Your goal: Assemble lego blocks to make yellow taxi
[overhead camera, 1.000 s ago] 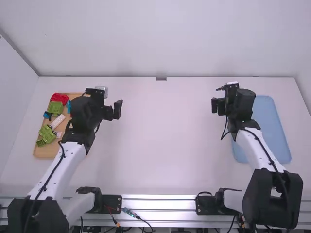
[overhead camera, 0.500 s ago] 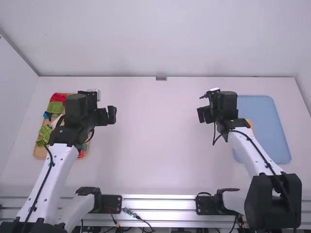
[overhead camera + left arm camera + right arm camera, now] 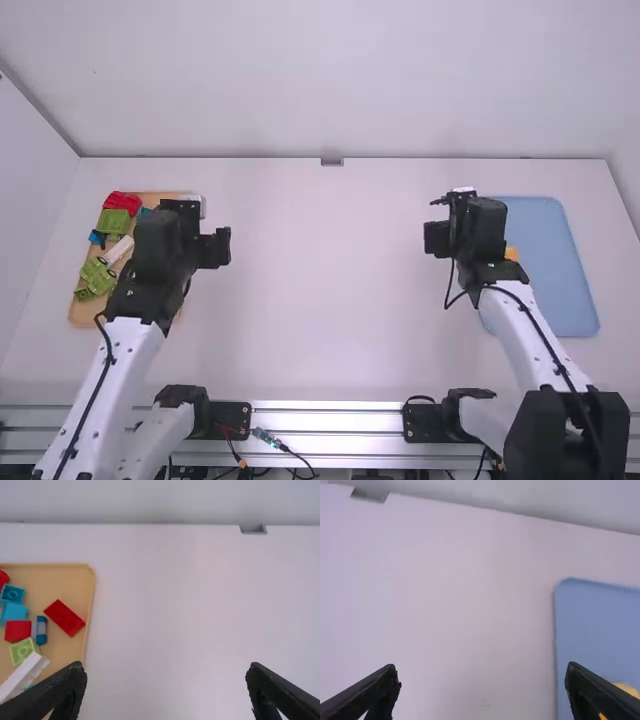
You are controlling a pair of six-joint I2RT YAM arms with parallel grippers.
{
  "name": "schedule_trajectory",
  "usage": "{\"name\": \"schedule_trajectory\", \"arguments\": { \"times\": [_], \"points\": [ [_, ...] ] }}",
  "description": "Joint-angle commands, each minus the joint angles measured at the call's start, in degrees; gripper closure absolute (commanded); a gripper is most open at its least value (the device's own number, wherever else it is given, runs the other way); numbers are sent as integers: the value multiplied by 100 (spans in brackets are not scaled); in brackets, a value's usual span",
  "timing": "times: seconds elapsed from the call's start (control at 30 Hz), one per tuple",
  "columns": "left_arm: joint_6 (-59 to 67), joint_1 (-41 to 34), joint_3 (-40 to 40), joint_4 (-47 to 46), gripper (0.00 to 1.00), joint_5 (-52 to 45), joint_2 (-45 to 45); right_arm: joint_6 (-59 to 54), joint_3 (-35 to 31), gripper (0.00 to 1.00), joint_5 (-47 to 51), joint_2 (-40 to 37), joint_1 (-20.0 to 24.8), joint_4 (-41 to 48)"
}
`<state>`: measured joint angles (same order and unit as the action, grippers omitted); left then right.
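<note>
Both the left claw (image 3: 219, 248) and right claw (image 3: 436, 240) hang spread, angular and black, over the smooth white table (image 3: 330, 310)

high: table (image 3: 330, 285) viewed from above 6 o'clock, toward 12 | wrists: set nearer, 10 and 2, aimed 12 | far-edge notch (image 3: 331, 161) shared

2 arms (image 3: 526, 340) have white links (image 3: 130, 358), black joints (image 3: 155, 250), black cables (image 3: 90, 404).

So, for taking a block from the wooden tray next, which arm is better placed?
Left, I'd judge: the left gripper is open, empty and near the wooden tray, while the right gripper is far off by the blue tray.
</note>
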<state>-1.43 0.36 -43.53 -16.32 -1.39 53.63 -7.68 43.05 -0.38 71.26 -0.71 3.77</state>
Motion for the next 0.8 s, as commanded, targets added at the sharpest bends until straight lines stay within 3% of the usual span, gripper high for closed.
{"name": "schedule_trajectory", "arguments": {
  "times": [0.0, 0.4, 0.77],
  "points": [
    [143, -36, 268, 166, 19, 139, -338, 418, -264, 19, 38, -302, 71, -153],
    [143, -36, 1720, 1618, 45, 139, -1790, 768, -1619, 42, 38, -1658, 71, -377],
    [143, -36, 3206, 1632, 71, 139, -3276, 768, -3145, 69, 38, -3184, 71, -377]
  ]
}}
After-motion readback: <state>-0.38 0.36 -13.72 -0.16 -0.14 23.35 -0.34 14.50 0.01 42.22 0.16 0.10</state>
